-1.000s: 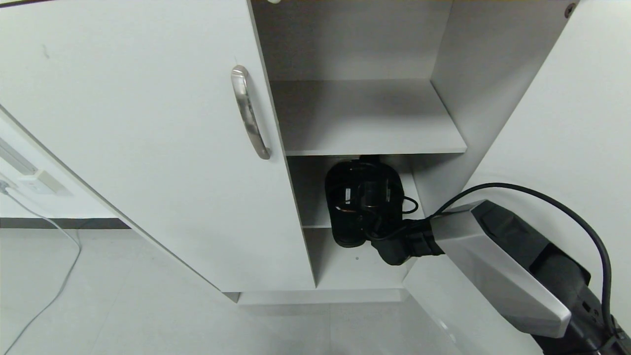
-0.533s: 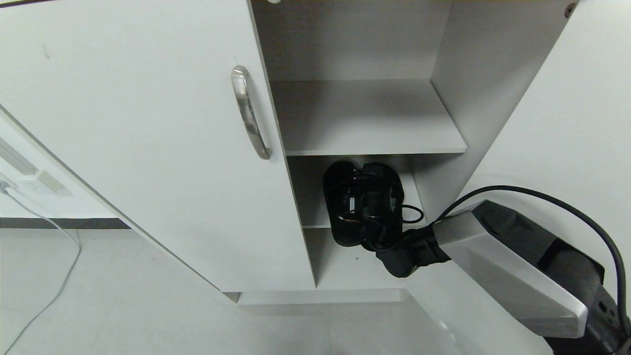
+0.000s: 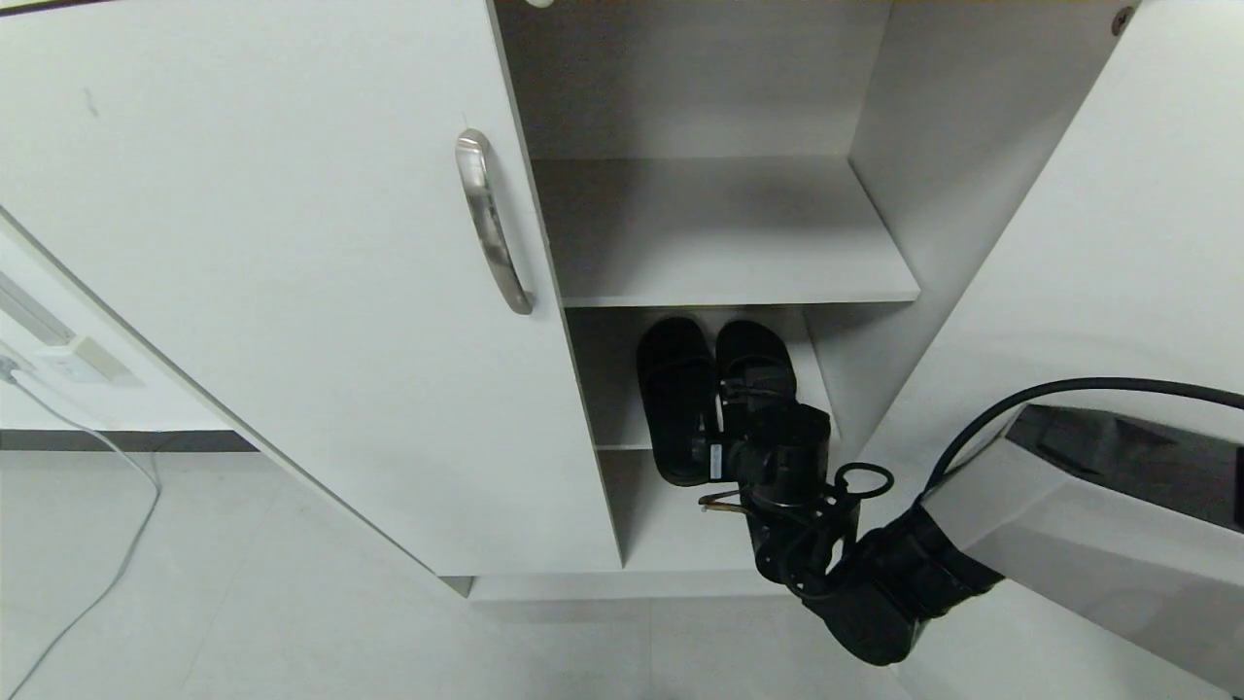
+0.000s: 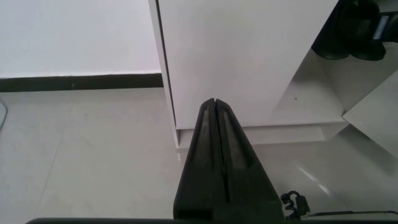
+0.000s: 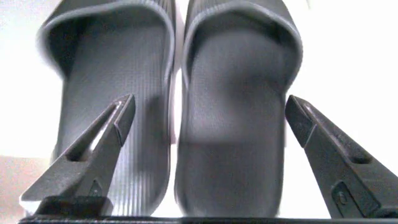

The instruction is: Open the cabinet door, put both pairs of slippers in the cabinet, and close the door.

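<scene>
Plainly, the main risk is a snag. The right gripper [image 3: 753,442] sits low and right of centre in the head view, at the heel end of the pair of black ribbed rubber slide slippers [image 3: 714,389]. Its fingers [image 5: 93,162] are spread wide with nothing between them, one to each side of the heels. Whether a fingertip touches rubber I cannot tell. Any sideways drift as that arm draws back could hook a heel and drag a slipper off the low white shelf [image 3: 622,442].

The heels also seem to stick out past the shelf's front edge, so a small tug might tip one down. A heel left protruding could also block the open white cabinet door [image 3: 1118,243] at the right of the frame when it swings shut. The black cable loop [image 3: 860,481] beside the wrist could catch too.

The slippers lie side by side, soles down and toes pointing into the cabinet, just below centre of the head view. They are under the wider white shelf [image 3: 739,233]. Their broad straps arch over grooved footbeds and look soft and grippy.

The left gripper [image 4: 214,101] is pressed closed and empty, pointing at the pale tiled floor [image 4: 93,155] before the cabinet's closed white door [image 3: 243,243], which has a brushed metal handle [image 3: 491,224].
</scene>
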Controlling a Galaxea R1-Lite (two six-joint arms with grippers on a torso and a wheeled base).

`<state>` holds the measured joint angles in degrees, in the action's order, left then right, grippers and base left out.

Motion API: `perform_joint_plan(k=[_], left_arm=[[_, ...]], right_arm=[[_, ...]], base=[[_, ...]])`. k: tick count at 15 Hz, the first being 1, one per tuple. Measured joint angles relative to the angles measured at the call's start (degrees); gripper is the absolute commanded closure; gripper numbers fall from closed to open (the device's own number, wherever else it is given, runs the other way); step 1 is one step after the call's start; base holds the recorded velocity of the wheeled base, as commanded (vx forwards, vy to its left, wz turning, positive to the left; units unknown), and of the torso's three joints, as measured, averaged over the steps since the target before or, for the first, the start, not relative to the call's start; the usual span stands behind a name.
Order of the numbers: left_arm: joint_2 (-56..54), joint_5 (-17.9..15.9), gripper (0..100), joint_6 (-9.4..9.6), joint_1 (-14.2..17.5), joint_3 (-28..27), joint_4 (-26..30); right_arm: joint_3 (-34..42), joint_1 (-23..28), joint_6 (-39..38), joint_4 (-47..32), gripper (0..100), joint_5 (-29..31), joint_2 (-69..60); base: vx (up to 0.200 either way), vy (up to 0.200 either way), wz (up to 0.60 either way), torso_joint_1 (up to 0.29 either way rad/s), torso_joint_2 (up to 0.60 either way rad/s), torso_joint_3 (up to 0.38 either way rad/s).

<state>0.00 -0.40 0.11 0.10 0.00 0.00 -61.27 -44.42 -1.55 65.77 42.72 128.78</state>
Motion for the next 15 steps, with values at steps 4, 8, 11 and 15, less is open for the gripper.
perform_joint_plan(k=[4,8,11,15], left_arm=[[0.00,-0.17,100,0.18,-0.02,0.00,0.00],[0.00,-0.28,100,0.22,-0.05,0.00,0.00],[0.00,-0.28,100,0.22,-0.02,0.00,0.00],[0.00,-0.28,100,0.27,-0.05,0.00,0.00]], right_arm=[[3.43,-1.11,0.65,0.66,0,-0.10,-2.93],[3.91,-2.21,0.87,0.57,0,-0.24,-3.06],[4.02,-2.54,1.19,0.55,0,-0.29,-3.04],[4.44,-2.54,1.22,0.55,0,-0.38,-3.04]], base=[[-0.100,0.000,0.00,0.000,0.00,0.001],[-0.200,0.000,0.00,0.006,0.00,0.004],[-0.200,0.000,0.00,-0.001,0.00,0.001],[-0.100,0.000,0.00,0.001,0.00,-0.002]])
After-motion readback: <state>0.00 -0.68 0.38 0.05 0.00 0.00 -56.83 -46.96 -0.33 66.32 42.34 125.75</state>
